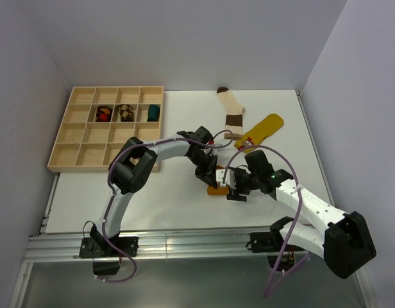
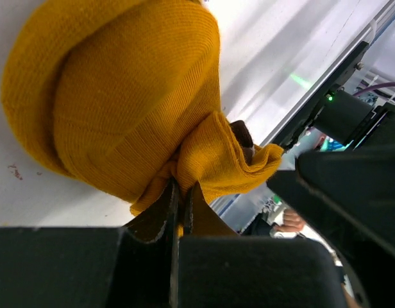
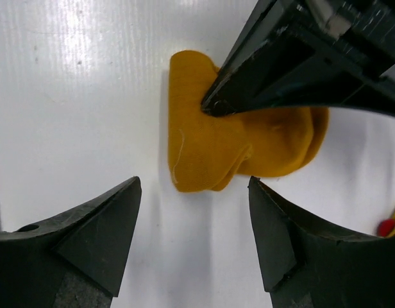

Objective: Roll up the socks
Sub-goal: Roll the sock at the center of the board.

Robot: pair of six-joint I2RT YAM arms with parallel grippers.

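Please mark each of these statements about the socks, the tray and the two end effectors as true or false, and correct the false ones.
1. The left end effector is shut on the mustard-orange sock. True.
2. The right end effector also grips that sock. False: its fingers stand open, with nothing between them.
3. The wooden tray holds three sock bundles in one row. True.
4. The cream sock lies inside the tray. False: it lies on the table, to the right of the tray.
5. The bright yellow sock is already rolled up. False: it lies stretched out flat on the table.
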